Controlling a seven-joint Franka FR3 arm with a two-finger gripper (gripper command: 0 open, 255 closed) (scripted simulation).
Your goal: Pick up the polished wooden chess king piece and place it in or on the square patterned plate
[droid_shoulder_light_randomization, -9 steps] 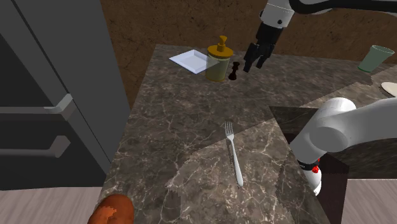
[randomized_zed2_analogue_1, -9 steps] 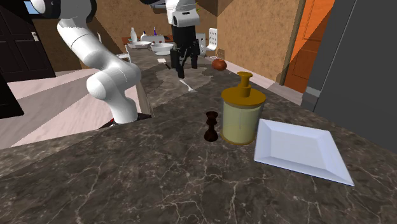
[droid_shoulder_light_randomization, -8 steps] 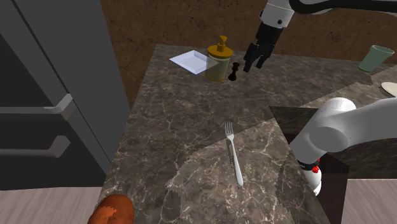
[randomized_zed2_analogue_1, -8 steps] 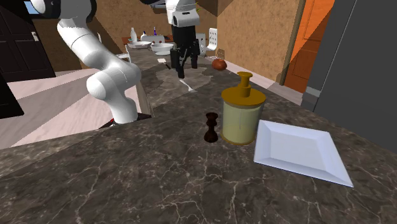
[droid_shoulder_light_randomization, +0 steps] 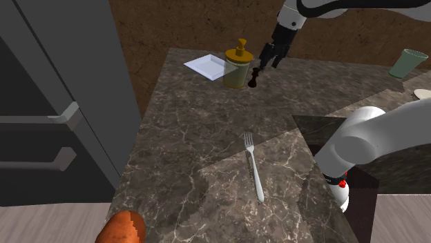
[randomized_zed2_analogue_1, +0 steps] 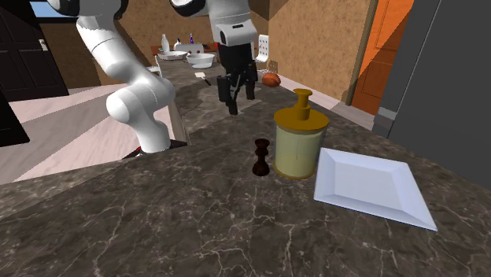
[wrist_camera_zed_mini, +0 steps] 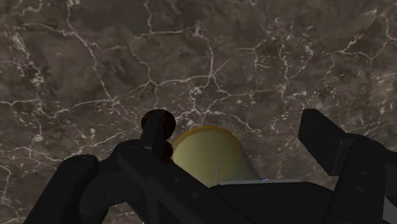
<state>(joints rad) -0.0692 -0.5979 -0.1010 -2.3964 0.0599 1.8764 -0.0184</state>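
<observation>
Chess king piece point(droid_shoulder_light_randomization: 255, 79), drawn dark brown, is seen standing upright on the dark, white-veined countertop point(droid_shoulder_light_randomization: 200, 145), held by nothing, just under the tips of the black gripper point(droid_shoulder_light_randomization: 267, 62). The gripper is spread wide: in the wrist view its two fingers point(wrist_camera_zed_mini: 340, 156) are set well apart, and the piece point(wrist_camera_zed_mini: 158, 127) is seen near one of them, with neither finger closed on it. In the second exterior view the gripper point(randomized_zed2_analogue_1: 241, 94) is shown hanging above the counter, behind the piece point(randomized_zed2_analogue_1: 261, 156) and clear of it. Just beside the piece a pale yellow jar point(droid_shoulder_light_randomization: 236, 69) with an ochre knobbed lid is placed; whether the two touch cannot be told. On the jar's far side from the piece, a plain white square plate point(droid_shoulder_light_randomization: 204, 65) is laid flat near the counter's edge, close to the jar. Nearer the stand point(droid_shoulder_light_randomization: 362, 207), well apart from all these, a silver fork point(droid_shoulder_light_randomization: 253, 168) is laid on the counter. A pale green cup point(droid_shoulder_light_randomization: 407, 63) is seen at the shoulder view's right, and a grey refrigerator point(droid_shoulder_light_randomization: 62, 103) at its left. A red-brown rounded object point(droid_shoulder_light_randomization: 121, 230) is cut off by that view's lower edge.
</observation>
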